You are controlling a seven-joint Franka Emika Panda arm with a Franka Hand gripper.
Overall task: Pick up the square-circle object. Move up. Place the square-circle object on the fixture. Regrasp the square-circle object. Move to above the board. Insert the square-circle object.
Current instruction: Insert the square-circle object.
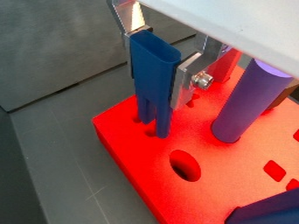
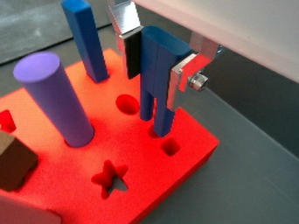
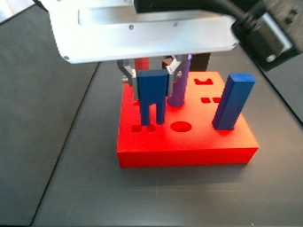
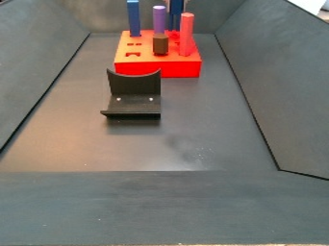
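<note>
My gripper (image 1: 158, 74) is shut on the square-circle object (image 1: 152, 66), a blue blocky peg with two thin legs. It stands upright between the silver fingers (image 1: 184, 85) in both wrist views, and the same hold appears from the gripper (image 2: 156, 74) on the blue peg (image 2: 156, 61). The leg tips hover just above the red board (image 1: 122, 131), beside its small holes. In a side view the gripper (image 3: 151, 75) hangs over the board's (image 3: 190, 149) front left corner with the peg (image 3: 151, 96). The black fixture (image 4: 133, 93) stands in front of the board (image 4: 180, 67).
A purple cylinder (image 2: 52, 96) and a taller blue square post (image 2: 84, 39) stand upright on the board near the gripper. A star hole (image 2: 111, 175) and an oval hole (image 1: 184, 164) are open. Dark sloping walls (image 4: 52, 86) bound the floor.
</note>
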